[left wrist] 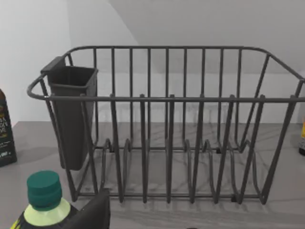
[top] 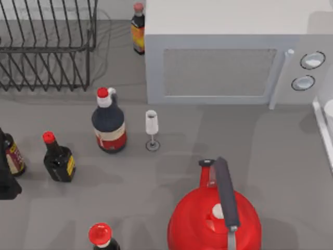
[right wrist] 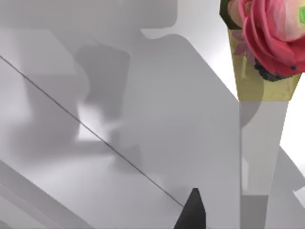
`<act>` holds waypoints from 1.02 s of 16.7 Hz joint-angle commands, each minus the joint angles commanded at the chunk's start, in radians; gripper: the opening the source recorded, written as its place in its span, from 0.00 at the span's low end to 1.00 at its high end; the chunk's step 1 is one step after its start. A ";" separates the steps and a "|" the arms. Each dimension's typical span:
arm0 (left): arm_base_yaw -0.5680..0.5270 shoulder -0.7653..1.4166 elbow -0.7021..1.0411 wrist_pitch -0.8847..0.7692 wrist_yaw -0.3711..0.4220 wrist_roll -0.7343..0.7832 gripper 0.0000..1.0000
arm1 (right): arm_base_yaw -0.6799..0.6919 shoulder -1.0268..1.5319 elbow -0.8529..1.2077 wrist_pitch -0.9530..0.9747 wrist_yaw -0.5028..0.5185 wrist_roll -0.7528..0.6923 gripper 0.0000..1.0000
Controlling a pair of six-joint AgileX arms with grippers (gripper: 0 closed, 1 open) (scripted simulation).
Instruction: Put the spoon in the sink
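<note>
A red kettle [top: 213, 219] sits closest in the top view, at the front of the grey table [top: 270, 156]. It has one grey handle across its top.

There are five bottles on the table in the top view. One with a red cap [top: 101, 237] is at the front, left of the kettle. One small bottle [top: 58, 159] and one at the left edge [top: 13, 156] stand near each other. One big bottle [top: 108, 122] stands in the middle. One more bottle [top: 138, 28] is at the back, just beside the microwave [top: 234, 52].

One little glass [top: 151, 129] stands upright just right of the big bottle. One wire rack [top: 47, 47] is at the back left. A white rim [top: 322, 125] runs along the right edge.

The left gripper [left wrist: 93, 214] is near the rack, low by the table's left edge. Its wrist view looks at the rack, with one dark cup [left wrist: 71, 114] hung on its end. One bottle with a green cap [left wrist: 45, 198] is just beside the gripper.

The right gripper [right wrist: 190, 212] is over white surfaces, with one pink flower [right wrist: 267, 33] in a pot farther off.

For both grippers, one cannot tell if they are clenched or let go. One cannot tell where the spoon is.
</note>
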 joint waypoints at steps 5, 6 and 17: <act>0.000 0.000 0.000 0.000 0.000 0.000 1.00 | -0.001 -0.008 -0.022 0.020 0.000 0.001 0.00; 0.000 0.000 0.000 0.000 0.000 0.000 1.00 | -0.001 -0.008 -0.022 0.020 0.000 0.001 0.08; 0.000 0.000 0.000 0.000 0.000 0.000 1.00 | -0.001 -0.008 -0.022 0.020 0.000 0.001 0.90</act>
